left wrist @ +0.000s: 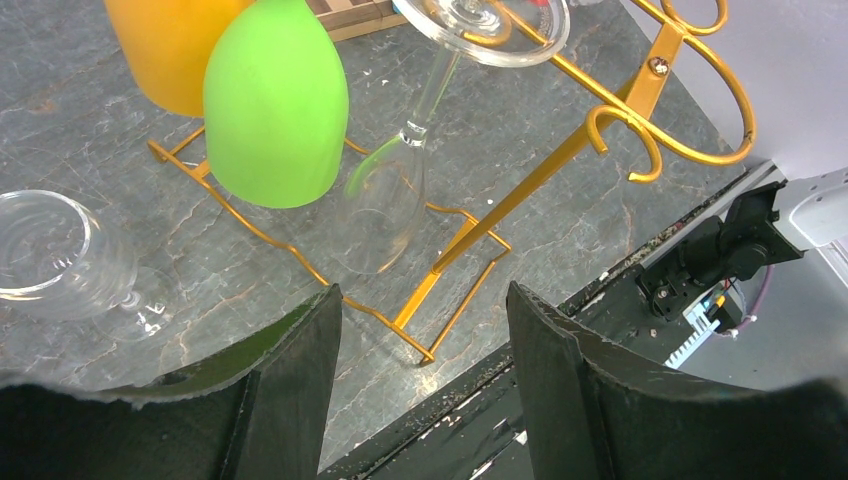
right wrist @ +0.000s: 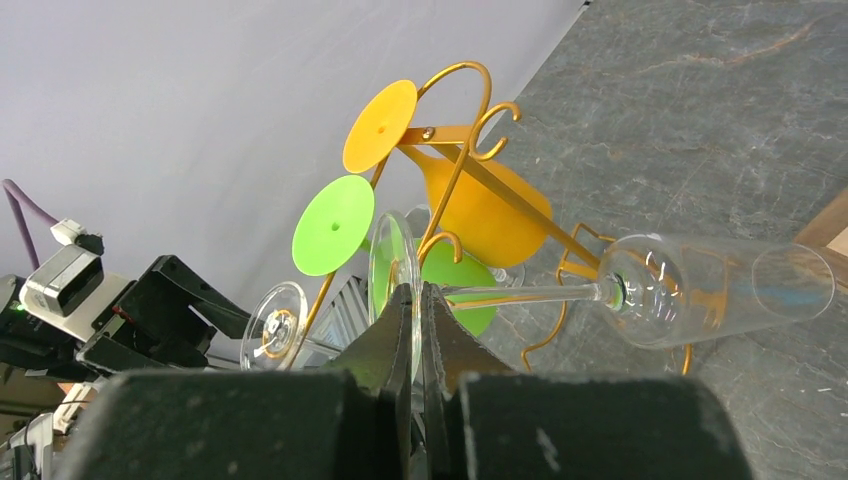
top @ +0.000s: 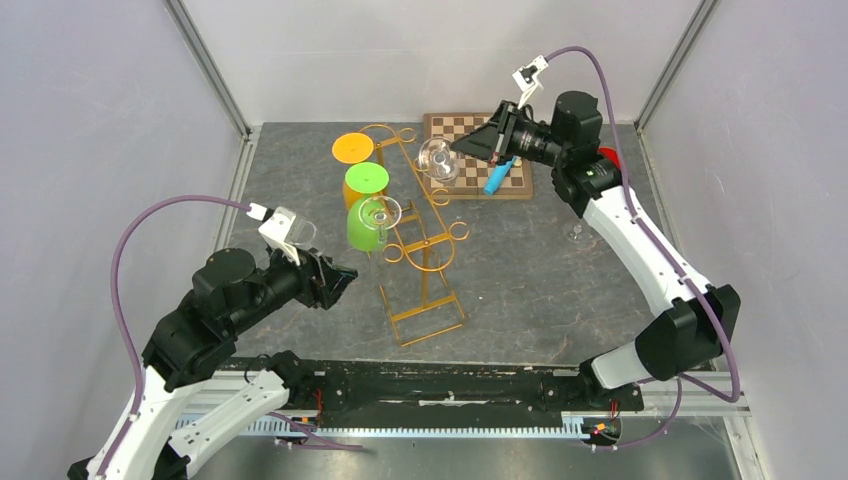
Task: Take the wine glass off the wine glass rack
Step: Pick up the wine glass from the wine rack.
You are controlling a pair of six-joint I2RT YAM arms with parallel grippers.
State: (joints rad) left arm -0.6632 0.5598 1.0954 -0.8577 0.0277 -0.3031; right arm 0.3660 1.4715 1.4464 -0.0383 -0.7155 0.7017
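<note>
The gold wire wine glass rack (top: 425,250) stands mid-table. A clear wine glass (top: 438,160) is off its hooks, hanging upside down in the air beside the rack's far end. My right gripper (top: 462,147) is shut on this glass's foot. In the right wrist view the fingers (right wrist: 415,290) pinch the foot disc, and the stem runs right to the bowl (right wrist: 720,290). Still hanging upside down on the rack (left wrist: 560,160) are an orange glass (left wrist: 170,50), a green glass (left wrist: 275,105) and another clear glass (left wrist: 385,210). My left gripper (left wrist: 425,295) is open near the hanging glasses, holding nothing.
A wooden chessboard (top: 515,130) with a blue object (top: 497,178) lies at the back right. A red thing (top: 608,155) shows behind the right arm. One clear glass (left wrist: 60,255) rests on the table left of the rack, and another (top: 577,232) stands at the right.
</note>
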